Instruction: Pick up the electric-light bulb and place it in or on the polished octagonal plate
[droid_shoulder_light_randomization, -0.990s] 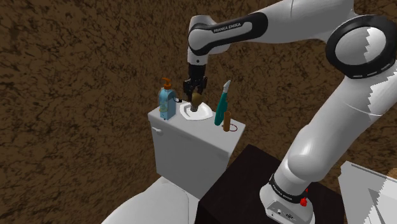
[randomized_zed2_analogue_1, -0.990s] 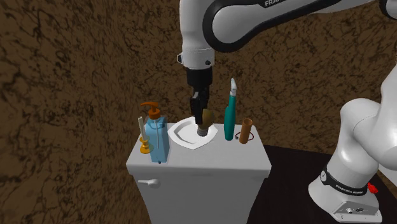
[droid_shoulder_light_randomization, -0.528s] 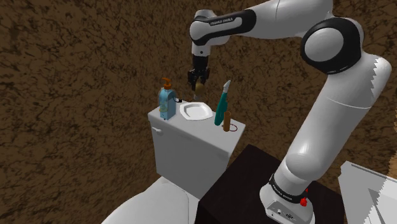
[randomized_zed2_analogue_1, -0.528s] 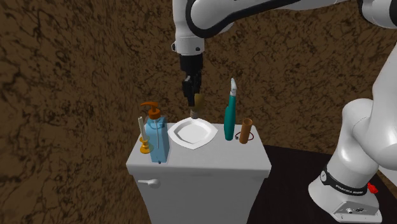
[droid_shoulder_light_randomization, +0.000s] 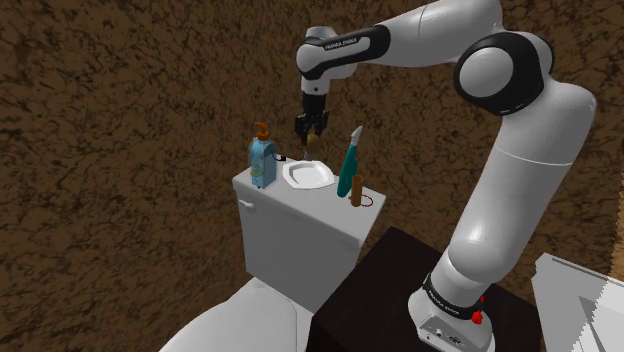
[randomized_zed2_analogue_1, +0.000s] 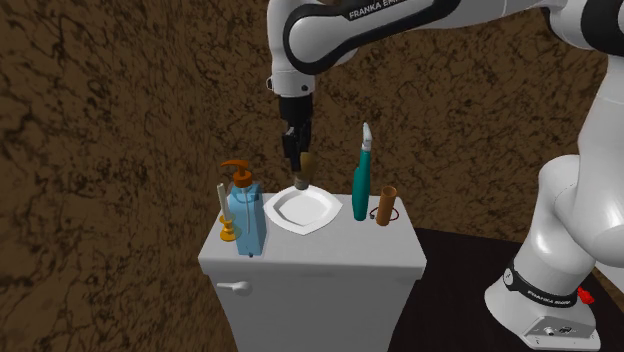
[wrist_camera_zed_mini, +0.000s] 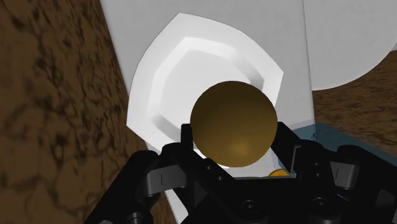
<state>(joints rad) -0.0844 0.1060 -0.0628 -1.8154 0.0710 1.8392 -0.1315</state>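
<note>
My black gripper (droid_shoulder_light_randomization: 311, 133) (randomized_zed2_analogue_1: 300, 163) hangs shut on the light bulb (droid_shoulder_light_randomization: 313, 139) (randomized_zed2_analogue_1: 306, 163), a golden-brown bulb with its base pointing down. The bulb is held a short way above the white octagonal plate (droid_shoulder_light_randomization: 301, 178) (randomized_zed2_analogue_1: 310, 215). The plate lies on the lid of the white toilet tank (droid_shoulder_light_randomization: 290, 230). In the wrist view the round bulb (wrist_camera_zed_mini: 234, 124) sits clasped between my two fingers, my gripper (wrist_camera_zed_mini: 234, 135) looking down on the plate (wrist_camera_zed_mini: 175, 70).
A blue soap dispenser (droid_shoulder_light_randomization: 263, 160) (randomized_zed2_analogue_1: 243, 215) with an orange pump stands beside the plate on one side. A teal tool (droid_shoulder_light_randomization: 349, 165) (randomized_zed2_analogue_1: 361, 180) and a brown tube (droid_shoulder_light_randomization: 356, 192) (randomized_zed2_analogue_1: 386, 205) stand on the other. A brown wall rises close behind the tank.
My gripper has risen with the bulb from down at the plate to well above it. It has shifted slightly toward the wall.
</note>
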